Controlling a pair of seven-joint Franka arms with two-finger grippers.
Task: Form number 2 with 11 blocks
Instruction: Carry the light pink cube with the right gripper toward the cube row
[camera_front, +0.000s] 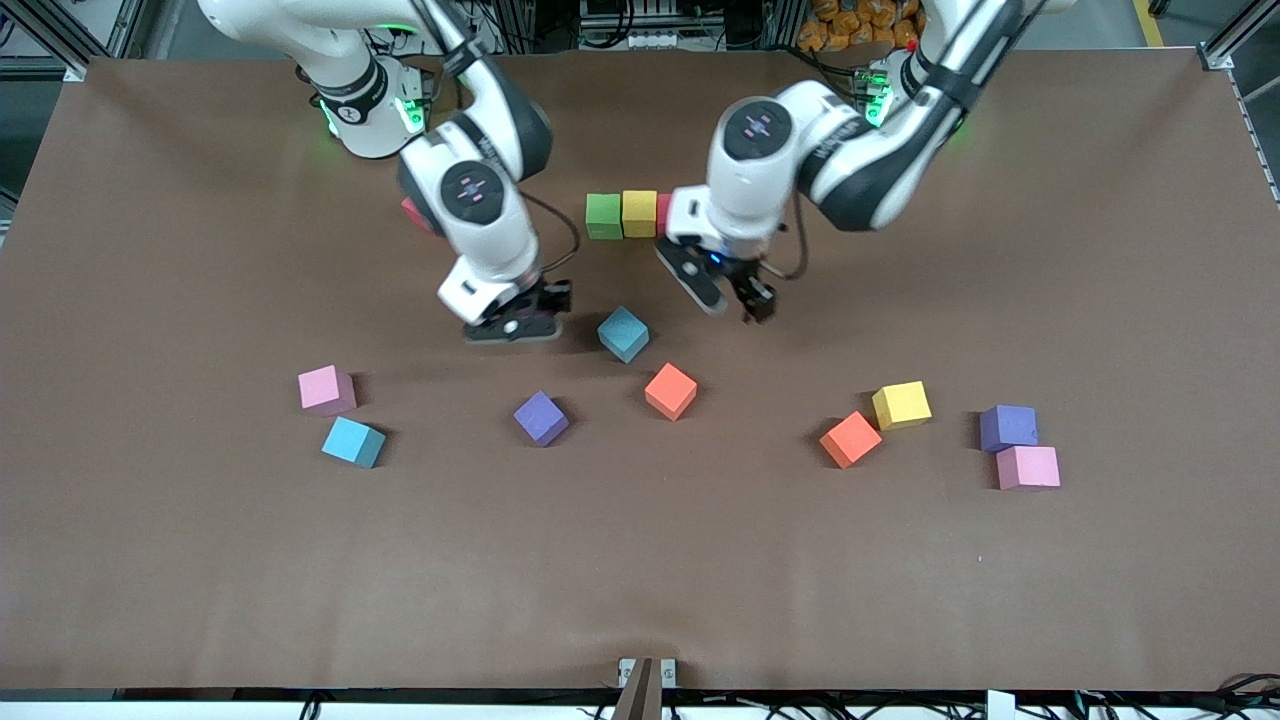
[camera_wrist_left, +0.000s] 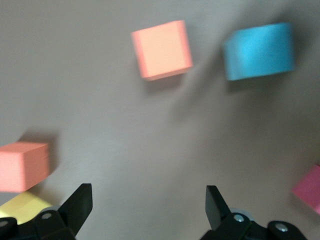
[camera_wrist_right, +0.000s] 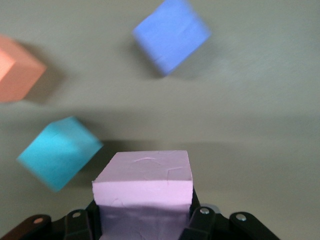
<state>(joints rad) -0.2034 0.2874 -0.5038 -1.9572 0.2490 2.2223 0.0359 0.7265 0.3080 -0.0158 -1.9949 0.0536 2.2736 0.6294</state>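
I see the right gripper (camera_front: 515, 325) clamped on a pale purple block (camera_wrist_right: 143, 182), held over the table (camera_front: 640, 580) beside a blue block (camera_front: 623, 333). The left gripper (camera_front: 730, 295) hangs with its jaws spread wide and empty, over bare table next to the started row: green block (camera_front: 603, 216), yellow block (camera_front: 639, 213) and a red block (camera_front: 664, 212) touching in line. An orange block (camera_front: 670, 391) lies nearer the front camera. I can read no lettering anywhere.
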